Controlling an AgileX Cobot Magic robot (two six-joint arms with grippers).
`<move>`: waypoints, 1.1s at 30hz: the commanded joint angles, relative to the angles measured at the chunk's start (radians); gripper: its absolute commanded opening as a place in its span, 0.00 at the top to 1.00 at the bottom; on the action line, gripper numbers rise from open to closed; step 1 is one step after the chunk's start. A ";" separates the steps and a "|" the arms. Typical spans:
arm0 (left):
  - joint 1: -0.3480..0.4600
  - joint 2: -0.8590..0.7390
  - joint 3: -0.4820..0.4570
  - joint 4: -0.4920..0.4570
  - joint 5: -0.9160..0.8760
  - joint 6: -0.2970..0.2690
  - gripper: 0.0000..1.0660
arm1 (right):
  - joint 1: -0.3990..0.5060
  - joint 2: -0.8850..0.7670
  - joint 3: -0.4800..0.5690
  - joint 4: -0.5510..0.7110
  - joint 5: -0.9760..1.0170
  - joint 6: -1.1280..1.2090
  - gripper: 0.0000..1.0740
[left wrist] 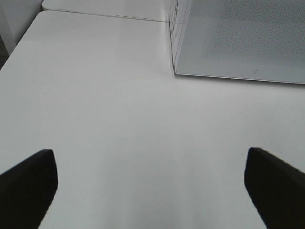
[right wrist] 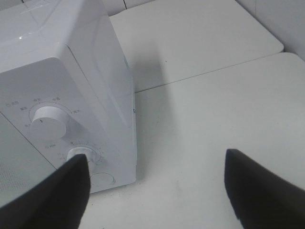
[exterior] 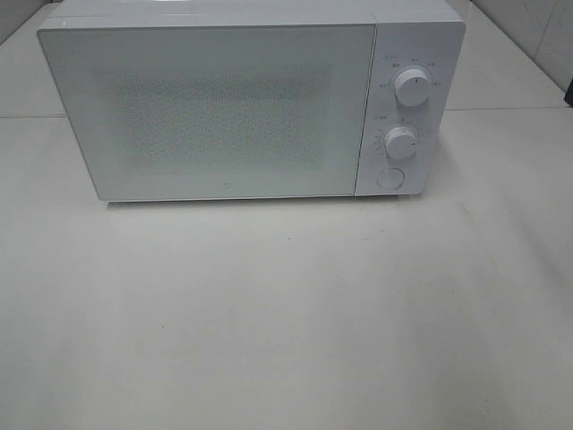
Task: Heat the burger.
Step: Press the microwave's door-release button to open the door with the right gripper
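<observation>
Widely spread left end effector [left wrist: 150,157] above white desk [exterior: 286,313], right end effector [right wrist: 157,160] likewise wide and holding nothing, close to control panel [exterior: 407,112] of white microwave [exterior: 215,107], door shut, farther back on desk, burger's whereabouts impossible to tell

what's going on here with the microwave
A white microwave sits on the table with its door shut. Neither arm is handling anything. The left gripper is open and empty over bare table near the door's corner. The right gripper is open and empty near the control panel. No burger shows in any view, and the door hides whatever is inside.
</observation>
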 commanded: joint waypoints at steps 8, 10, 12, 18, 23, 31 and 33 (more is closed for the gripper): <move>0.002 -0.018 0.000 -0.007 -0.014 0.000 0.06 | 0.093 0.198 0.004 -0.028 -0.196 0.167 0.37; 0.002 -0.018 0.000 -0.007 -0.014 0.000 0.06 | 0.113 0.217 0.004 -0.028 -0.218 0.171 0.38; 0.002 -0.018 0.000 -0.007 -0.014 0.000 0.06 | 0.148 0.253 0.004 -0.027 -0.258 0.189 0.38; 0.002 -0.018 0.000 -0.007 -0.014 0.000 0.06 | 0.243 0.366 0.004 -0.014 -0.388 0.266 0.38; 0.002 -0.018 0.000 -0.007 -0.014 0.000 0.06 | 0.314 0.454 0.004 0.049 -0.479 0.467 0.42; 0.002 -0.018 0.000 -0.007 -0.014 0.000 0.06 | 0.361 0.541 0.004 0.045 -0.594 0.841 0.72; 0.002 -0.018 0.000 -0.007 -0.014 0.000 0.06 | 0.369 0.560 0.004 0.047 -0.599 0.954 0.81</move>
